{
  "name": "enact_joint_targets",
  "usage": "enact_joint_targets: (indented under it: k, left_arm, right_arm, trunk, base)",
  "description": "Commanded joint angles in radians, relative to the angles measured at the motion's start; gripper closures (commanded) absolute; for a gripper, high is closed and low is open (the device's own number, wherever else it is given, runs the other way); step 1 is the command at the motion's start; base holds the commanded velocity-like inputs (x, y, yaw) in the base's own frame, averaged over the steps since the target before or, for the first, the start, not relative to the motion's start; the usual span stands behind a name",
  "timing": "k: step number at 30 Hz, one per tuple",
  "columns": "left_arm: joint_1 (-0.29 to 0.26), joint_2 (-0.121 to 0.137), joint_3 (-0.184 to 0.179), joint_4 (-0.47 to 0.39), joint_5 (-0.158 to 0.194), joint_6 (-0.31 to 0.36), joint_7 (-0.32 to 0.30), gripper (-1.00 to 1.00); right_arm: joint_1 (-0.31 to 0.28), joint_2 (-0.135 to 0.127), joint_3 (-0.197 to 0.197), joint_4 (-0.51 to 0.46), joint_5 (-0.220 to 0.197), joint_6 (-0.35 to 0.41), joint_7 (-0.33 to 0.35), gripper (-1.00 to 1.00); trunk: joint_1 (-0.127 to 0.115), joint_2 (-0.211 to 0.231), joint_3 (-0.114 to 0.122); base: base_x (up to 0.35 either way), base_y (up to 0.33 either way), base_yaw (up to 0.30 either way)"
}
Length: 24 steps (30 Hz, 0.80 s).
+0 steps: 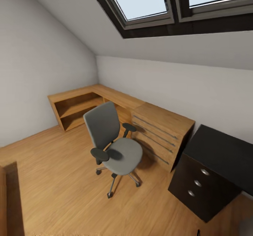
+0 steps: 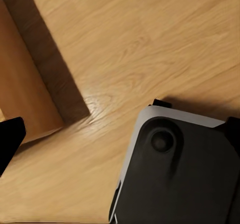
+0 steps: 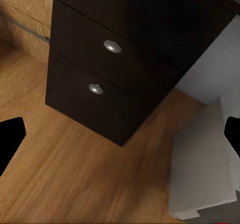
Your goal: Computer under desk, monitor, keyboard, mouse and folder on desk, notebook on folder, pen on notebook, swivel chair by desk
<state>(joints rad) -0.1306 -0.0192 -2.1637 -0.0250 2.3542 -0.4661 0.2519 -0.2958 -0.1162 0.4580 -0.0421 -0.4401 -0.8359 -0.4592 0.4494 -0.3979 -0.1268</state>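
Dark drawers of the desk [image 1: 196,183] sit nearest on the right, the light grey computer [image 3: 205,169] beside them. Farther left, the swivel chair [image 1: 114,141] stands on the wood floor [image 1: 59,183], its seat bare. Both grippers look spread apart.

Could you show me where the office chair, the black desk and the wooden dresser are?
Swivel chair [image 1: 123,153], head view, on its grey seat.
Desk [image 1: 225,153], head view, on its glossy black top.
Dresser [image 1: 165,118], head view, on its wooden top.
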Motion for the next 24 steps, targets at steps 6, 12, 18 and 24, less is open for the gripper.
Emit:
enact_joint_targets:
  k: [6,12,18,24]
  left_arm:
    - [-0.001,0.003,-0.009,-0.003,0.002,-0.004,0.009,-1.0]
    - [-0.001,0.004,-0.011,-0.003,0.002,-0.006,0.008,-1.0]
    - [-0.001,0.004,-0.011,-0.003,0.002,-0.008,0.007,-1.0]
    - [-0.001,0.004,-0.011,-0.003,0.002,-0.008,0.007,-1.0]
  right_arm:
    - [0.0,0.0,0.01,-0.001,-0.004,0.001,-0.001,-1.0]
    - [0.0,0.002,0.013,-0.001,-0.003,0.003,0.0,-1.0]
    - [0.0,0.003,0.015,-0.001,-0.003,0.003,0.0,-1.0]
    - [0.0,0.004,0.016,-0.001,-0.002,0.003,0.001,-1.0]
  trunk:
    - [0.001,-0.002,-0.003]
    - [0.001,-0.002,-0.003]
    - [0.001,-0.002,-0.003]
    - [0.001,-0.002,-0.003]
  base:
    - [0.0,0.0,0.286]
    - [0.0,0.0,0.287]
    - [0.0,0.0,0.287]
    - [0.0,0.068,0.287]
